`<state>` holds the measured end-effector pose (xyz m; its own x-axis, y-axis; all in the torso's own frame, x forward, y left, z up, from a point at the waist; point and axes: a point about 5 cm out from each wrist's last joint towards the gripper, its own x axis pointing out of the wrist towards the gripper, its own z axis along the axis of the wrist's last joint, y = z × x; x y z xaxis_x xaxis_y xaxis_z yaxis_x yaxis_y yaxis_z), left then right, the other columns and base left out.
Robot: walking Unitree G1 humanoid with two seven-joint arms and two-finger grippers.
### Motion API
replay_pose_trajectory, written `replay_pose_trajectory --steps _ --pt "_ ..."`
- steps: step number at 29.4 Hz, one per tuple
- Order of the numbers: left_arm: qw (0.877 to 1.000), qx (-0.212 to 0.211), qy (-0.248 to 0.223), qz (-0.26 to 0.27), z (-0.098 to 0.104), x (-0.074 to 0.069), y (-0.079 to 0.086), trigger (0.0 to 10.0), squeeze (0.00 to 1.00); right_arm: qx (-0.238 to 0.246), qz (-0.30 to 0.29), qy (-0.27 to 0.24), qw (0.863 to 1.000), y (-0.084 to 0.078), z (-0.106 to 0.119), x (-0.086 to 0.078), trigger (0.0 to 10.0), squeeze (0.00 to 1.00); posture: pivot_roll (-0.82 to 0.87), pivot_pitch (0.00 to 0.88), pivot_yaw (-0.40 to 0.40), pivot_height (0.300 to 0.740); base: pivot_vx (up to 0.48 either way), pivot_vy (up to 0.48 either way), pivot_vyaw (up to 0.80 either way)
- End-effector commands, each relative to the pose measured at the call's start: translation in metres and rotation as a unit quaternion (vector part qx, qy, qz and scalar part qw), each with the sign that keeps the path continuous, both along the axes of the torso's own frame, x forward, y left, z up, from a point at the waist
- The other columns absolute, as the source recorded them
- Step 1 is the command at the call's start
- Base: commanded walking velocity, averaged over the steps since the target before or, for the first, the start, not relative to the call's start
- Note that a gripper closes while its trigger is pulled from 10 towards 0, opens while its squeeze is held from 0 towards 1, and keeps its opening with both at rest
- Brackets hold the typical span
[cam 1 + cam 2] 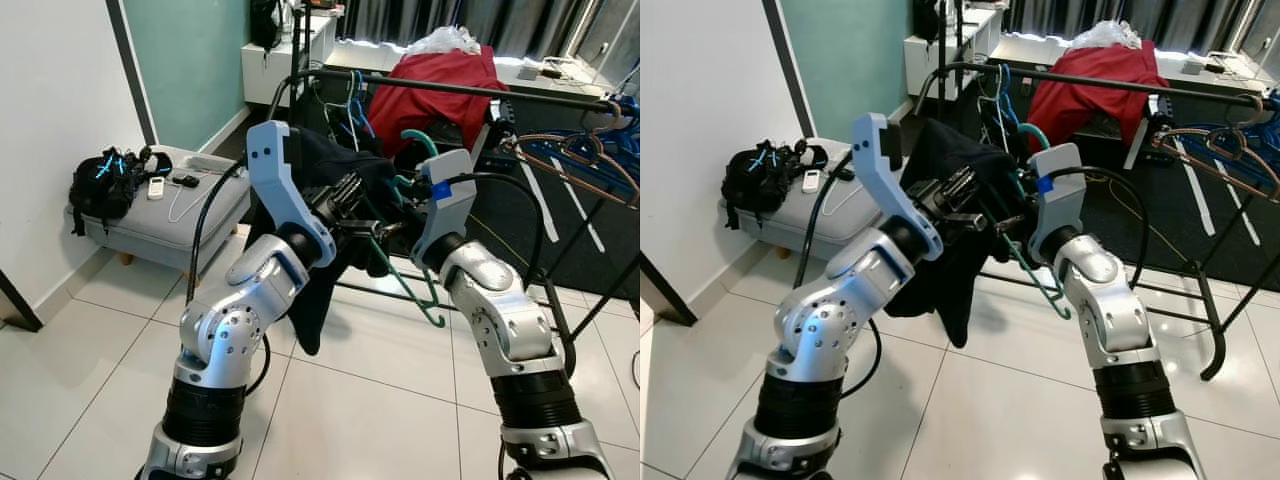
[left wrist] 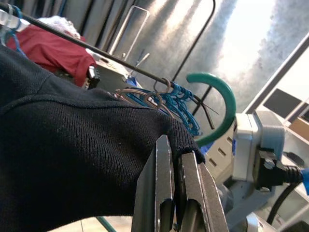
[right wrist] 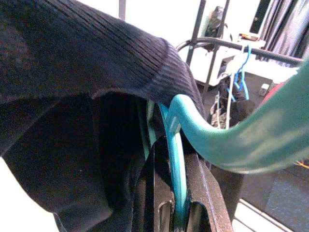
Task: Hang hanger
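Holding a green hanger [image 1: 418, 290] draped with a black garment [image 1: 330, 200] between its two arms, the humanoid stands on the near side of a black clothes rail [image 1: 470, 88], the load raised close to bar height so the hook can be brought to it. The right gripper [image 3: 177, 154] is clamped narrowly on the hanger's neck just below the hook [image 2: 217, 104], a grip that lets it steer the hook, which curves upward and has not yet caught the bar. The left gripper [image 2: 179, 164] has its fingers pressed together on the collar edge of the garment, apparently to keep the cloth from sliding off the hanger's shoulder while the pair is carried.

The garment hangs down from between the two wrists toward the white tiled floor [image 1: 340, 400], and part of the hanger's lower frame shows just to its right. Farther right along the rail, blue and copper-coloured hangers [image 1: 580, 150] are bunched together, which leaves the stretch of bar directly ahead of the robot as the likely spot for this one. A red cloth [image 1: 430, 85] lies heaped beyond the rail, and to the far left a grey ottoman [image 1: 160, 215] carries a black bag [image 1: 105, 180] and a remote control.

The hang itself is judged still to come: hook over bar, then release.
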<state>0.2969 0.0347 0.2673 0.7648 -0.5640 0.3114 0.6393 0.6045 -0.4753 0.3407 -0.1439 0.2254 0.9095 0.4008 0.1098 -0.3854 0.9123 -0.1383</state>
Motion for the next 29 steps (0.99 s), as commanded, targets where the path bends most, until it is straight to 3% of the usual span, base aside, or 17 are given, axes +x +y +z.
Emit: replay_pose_trajectory --steps 1,8,14,17,18,19,20,29 --pt "1.000 0.007 -0.014 -0.025 0.005 -0.006 -0.011 10.0 0.00 0.008 -0.017 -0.039 0.999 0.000 0.012 0.001 10.0 0.00 -0.04 0.000 -0.034 0.740 0.000 0.000 0.00" --pt "0.999 0.037 -0.019 -0.010 0.001 -0.004 -0.008 10.0 0.00 0.002 -0.050 -0.060 0.997 -0.004 0.018 0.003 10.0 0.00 -0.04 0.000 -0.033 0.740 0.000 0.000 0.00" --pt "0.999 0.038 -0.025 -0.005 0.004 -0.003 -0.004 10.0 0.00 -0.001 -0.060 -0.066 0.996 -0.004 0.018 0.004 10.0 0.00 -0.04 0.000 -0.034 0.740 0.000 0.000 0.00" --pt "0.998 0.035 -0.047 -0.030 0.009 -0.008 -0.007 10.0 0.00 0.010 -0.046 -0.067 0.997 0.002 0.018 0.003 10.0 0.00 -0.04 0.000 -0.034 0.740 0.000 0.000 0.00" --pt "0.997 0.038 -0.058 -0.041 0.010 -0.011 -0.009 10.0 0.79 0.014 -0.042 -0.068 0.997 0.004 0.019 0.003 10.0 0.00 -0.04 0.000 -0.034 0.740 0.000 0.000 0.00" --pt "0.997 0.038 -0.058 -0.041 0.010 -0.011 -0.009 10.0 0.79 0.014 -0.042 -0.068 0.997 0.004 0.019 0.003 10.0 0.00 -0.04 0.000 -0.034 0.740 0.000 0.000 0.00" --pt "0.996 0.040 -0.064 -0.046 0.010 -0.013 -0.011 10.0 1.00 0.018 -0.039 -0.069 0.997 0.005 0.019 0.003 10.0 0.00 -0.04 0.000 -0.034 0.740 0.000 0.000 0.00" --pt "0.988 0.081 -0.090 -0.094 0.005 -0.023 -0.011 10.0 1.00 0.047 -0.026 -0.084 0.995 0.003 0.027 0.003 10.0 0.00 -0.04 0.000 -0.033 0.740 0.000 0.000 0.00"
